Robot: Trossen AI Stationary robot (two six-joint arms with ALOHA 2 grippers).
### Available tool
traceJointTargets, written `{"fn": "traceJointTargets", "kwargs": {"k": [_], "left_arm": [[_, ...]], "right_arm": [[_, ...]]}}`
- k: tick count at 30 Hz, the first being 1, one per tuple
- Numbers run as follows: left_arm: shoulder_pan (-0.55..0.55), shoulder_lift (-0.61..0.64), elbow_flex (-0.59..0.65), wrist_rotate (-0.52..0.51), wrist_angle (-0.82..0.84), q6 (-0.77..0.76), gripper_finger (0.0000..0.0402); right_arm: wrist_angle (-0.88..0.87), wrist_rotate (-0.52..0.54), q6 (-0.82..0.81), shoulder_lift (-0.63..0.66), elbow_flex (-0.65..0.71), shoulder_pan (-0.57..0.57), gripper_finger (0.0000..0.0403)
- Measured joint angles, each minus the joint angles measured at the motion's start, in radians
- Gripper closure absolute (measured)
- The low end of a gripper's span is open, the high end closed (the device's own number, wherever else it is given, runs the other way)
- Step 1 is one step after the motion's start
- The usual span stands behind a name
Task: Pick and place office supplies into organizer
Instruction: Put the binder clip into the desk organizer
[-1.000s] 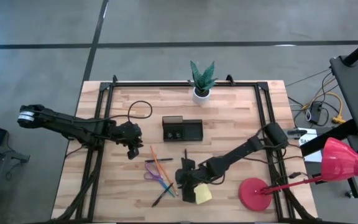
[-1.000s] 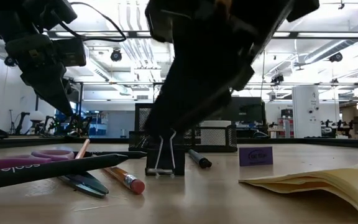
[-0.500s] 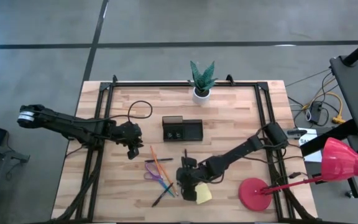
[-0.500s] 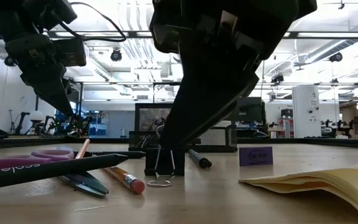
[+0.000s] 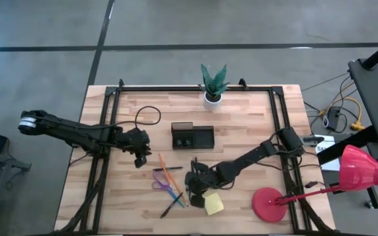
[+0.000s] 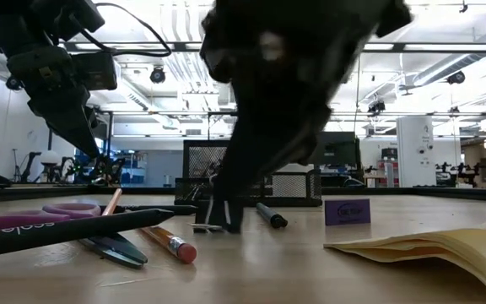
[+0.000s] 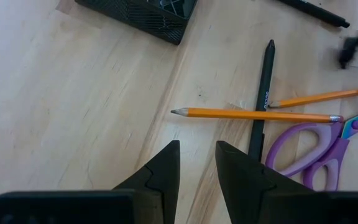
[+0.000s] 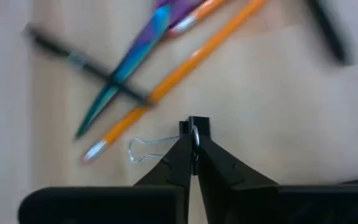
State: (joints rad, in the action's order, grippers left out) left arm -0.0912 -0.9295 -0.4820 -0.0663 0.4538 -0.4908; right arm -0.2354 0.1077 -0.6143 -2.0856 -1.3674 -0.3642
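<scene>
The right gripper (image 8: pixel 193 149) sits low over the wooden table (image 5: pixel 248 118), its fingers clenched on a small black binder clip (image 8: pixel 194 127) whose wire loop (image 8: pixel 143 148) sticks out sideways; just beside it lie the purple scissors (image 5: pixel 163 185), orange pencils (image 5: pixel 168 172) and a black pen (image 5: pixel 172 207), with the yellow sticky pad (image 5: pixel 214 204) close by; the black organizer (image 5: pixel 192 137) stands apart, nearer the potted plant (image 5: pixel 213 84); the left gripper (image 7: pixel 197 163) hovers above the table near the pencils, fingers slightly parted, grasping nothing.

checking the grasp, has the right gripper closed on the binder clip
Yes, in the right wrist view the right gripper is shut on the binder clip, its wire handle sticking out sideways.
</scene>
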Motion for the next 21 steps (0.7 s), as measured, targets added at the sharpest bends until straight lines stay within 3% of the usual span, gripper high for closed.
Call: {"fn": "traceJointTargets", "kwargs": {"k": [6, 11, 21], "left_arm": [[0.000, 0.000, 0.000, 0.000, 0.000, 0.000, 0.0314], [0.000, 0.000, 0.000, 0.000, 0.000, 0.000, 0.0314], [0.000, 0.000, 0.000, 0.000, 0.001, 0.003, 0.0314]], "right_arm": [[-0.005, 0.223, -0.085, 0.057, 0.000, 0.101, 0.0394], [-0.130, 0.423, -0.179, 0.121, -0.001, 0.191, 0.0394], [-0.153, 0.323, -0.197, 0.106, 0.000, 0.309, 0.0395]]}}
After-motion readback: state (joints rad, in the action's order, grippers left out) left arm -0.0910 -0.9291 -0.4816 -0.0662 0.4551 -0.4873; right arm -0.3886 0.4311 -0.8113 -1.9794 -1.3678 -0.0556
